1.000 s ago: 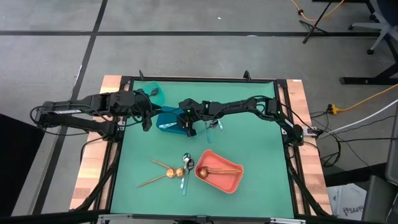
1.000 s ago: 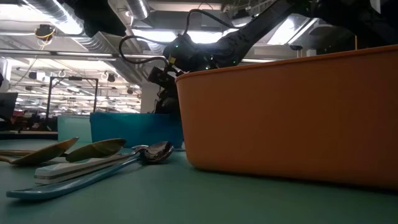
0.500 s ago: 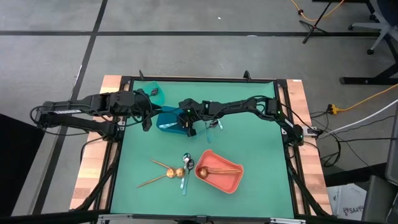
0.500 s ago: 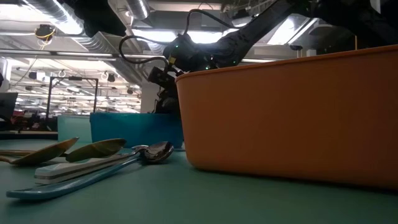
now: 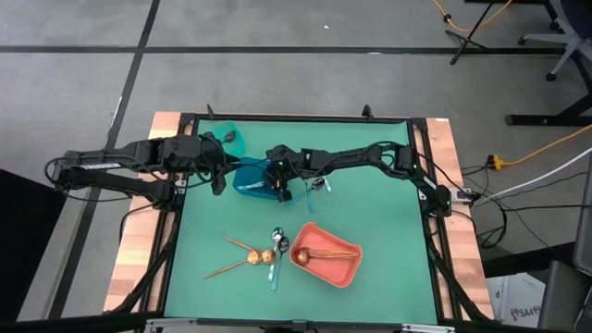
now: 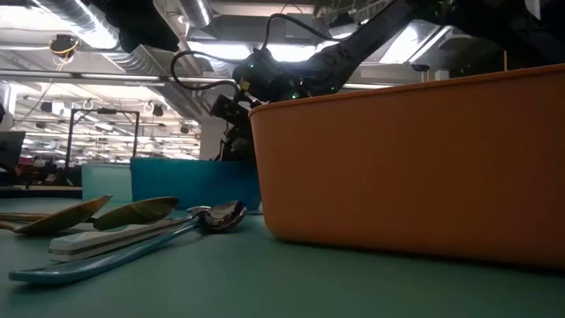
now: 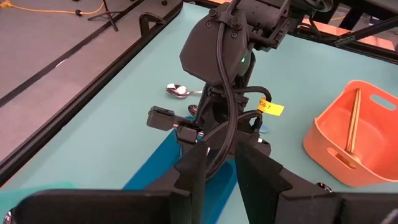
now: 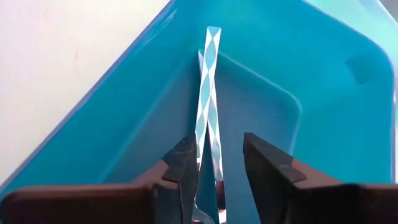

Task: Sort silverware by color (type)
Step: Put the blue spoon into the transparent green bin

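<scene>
- Over the blue bin (image 5: 248, 177) near the table's far-left middle, the right gripper (image 5: 280, 191) is being held; in the high view its fingertips are being lost against the dark arm.
- In the right wrist view, the gripper (image 8: 216, 163) is being shown with its fingers parted, and a utensil with a blue-and-white diamond-patterned handle (image 8: 208, 93) is lying between them, pointing into the bin (image 8: 106, 124); whether the pads are pressing on it cannot be told, and its head is being cut off by the picture's edge.
- The left gripper (image 5: 218, 182) is being kept just beside the blue bin, near a teal bin (image 5: 231, 139); its fingers (image 7: 194, 174) are being shown slightly apart with nothing between them.
- Nearer the front, copper-gold spoons (image 5: 242, 254), a silver spoon (image 5: 277, 237) and a light-blue-handled utensil (image 5: 273, 270) are lying on the green mat (image 5: 388, 240), beside the coral bin (image 5: 344, 275).
- Inside the coral bin, copper-gold pieces (image 5: 324, 252) are lying; their exact kind is hard to make out.
- In the low view, much of the table is being hidden by the coral bin's wall (image 6: 415, 168).
</scene>
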`<state>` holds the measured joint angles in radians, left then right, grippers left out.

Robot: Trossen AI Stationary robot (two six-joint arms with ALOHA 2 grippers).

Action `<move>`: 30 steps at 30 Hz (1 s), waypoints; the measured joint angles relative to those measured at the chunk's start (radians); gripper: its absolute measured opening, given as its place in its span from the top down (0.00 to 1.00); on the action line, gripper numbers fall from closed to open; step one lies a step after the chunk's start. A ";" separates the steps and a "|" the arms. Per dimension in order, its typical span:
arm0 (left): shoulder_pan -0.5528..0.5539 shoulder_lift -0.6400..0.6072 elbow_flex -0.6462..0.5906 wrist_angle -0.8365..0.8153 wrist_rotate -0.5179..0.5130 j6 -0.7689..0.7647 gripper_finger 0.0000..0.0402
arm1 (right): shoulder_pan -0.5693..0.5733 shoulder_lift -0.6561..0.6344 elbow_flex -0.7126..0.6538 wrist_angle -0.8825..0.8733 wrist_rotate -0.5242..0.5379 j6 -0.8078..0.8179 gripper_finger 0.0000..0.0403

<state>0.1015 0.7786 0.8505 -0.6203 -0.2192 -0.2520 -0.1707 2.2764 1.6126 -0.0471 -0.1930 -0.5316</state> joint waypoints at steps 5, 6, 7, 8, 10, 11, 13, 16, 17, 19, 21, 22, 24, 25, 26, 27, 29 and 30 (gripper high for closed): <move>0.000 0.000 0.000 0.000 0.000 0.000 0.80 | 0.001 0.000 0.072 -0.077 0.002 0.000 0.70; 0.000 0.000 0.000 0.000 0.000 0.000 0.80 | 0.001 0.000 0.096 -0.097 0.002 0.000 0.70; 0.000 0.000 0.000 0.000 0.000 0.000 0.80 | 0.001 0.000 0.122 -0.125 0.002 0.000 0.70; 0.000 0.000 0.000 0.000 0.000 0.000 0.80 | 0.001 0.000 0.150 -0.165 0.002 0.000 0.70; 0.000 0.000 0.000 0.000 -0.001 0.000 0.80 | 0.001 0.000 0.212 -0.252 0.002 0.000 0.70; 0.000 0.000 0.000 0.000 -0.002 0.000 0.80 | 0.001 0.000 0.243 -0.300 0.002 0.000 0.70; 0.000 0.000 0.000 0.001 -0.002 0.000 0.80 | 0.001 0.000 0.307 -0.398 0.002 0.000 0.70; 0.000 0.000 0.000 0.001 -0.002 0.000 0.80 | 0.001 0.000 0.400 -0.559 0.002 0.000 0.70; 0.000 0.000 0.000 0.001 -0.002 0.000 0.80 | 0.001 0.000 0.427 -0.610 0.002 0.000 0.70; 0.000 0.000 0.000 0.001 -0.002 0.000 0.80 | 0.001 0.000 0.480 -0.721 0.000 0.003 0.70; 0.000 0.000 0.000 0.001 -0.002 0.000 0.80 | 0.001 0.000 0.527 -0.826 -0.016 0.013 0.70; 0.000 0.000 0.000 0.001 -0.002 0.000 0.80 | 0.001 0.000 0.550 -0.872 -0.029 0.015 0.70; 0.000 0.000 0.000 0.000 -0.001 0.000 0.80 | 0.001 0.000 0.587 -0.941 -0.050 0.028 0.70; 0.000 0.000 0.000 -0.001 -0.001 0.000 0.80 | 0.001 0.000 0.603 -0.975 -0.056 0.034 0.70; 0.000 0.000 0.000 -0.001 0.000 0.000 0.80 | 0.001 0.000 0.618 -1.013 -0.059 0.042 0.70; 0.000 0.000 0.000 -0.001 0.001 0.000 0.80 | 0.001 0.000 0.629 -1.052 -0.060 0.054 0.70; 0.000 0.000 0.000 -0.001 0.001 0.000 0.80 | 0.000 -0.002 0.637 -1.116 -0.062 0.075 0.70; 0.000 0.000 0.000 -0.001 0.001 0.000 0.80 | 0.000 -0.002 0.637 -1.151 -0.062 0.082 0.70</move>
<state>0.1014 0.7788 0.8505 -0.6212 -0.2184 -0.2520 -0.1702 2.2747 2.2494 -1.1978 -0.2554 -0.4493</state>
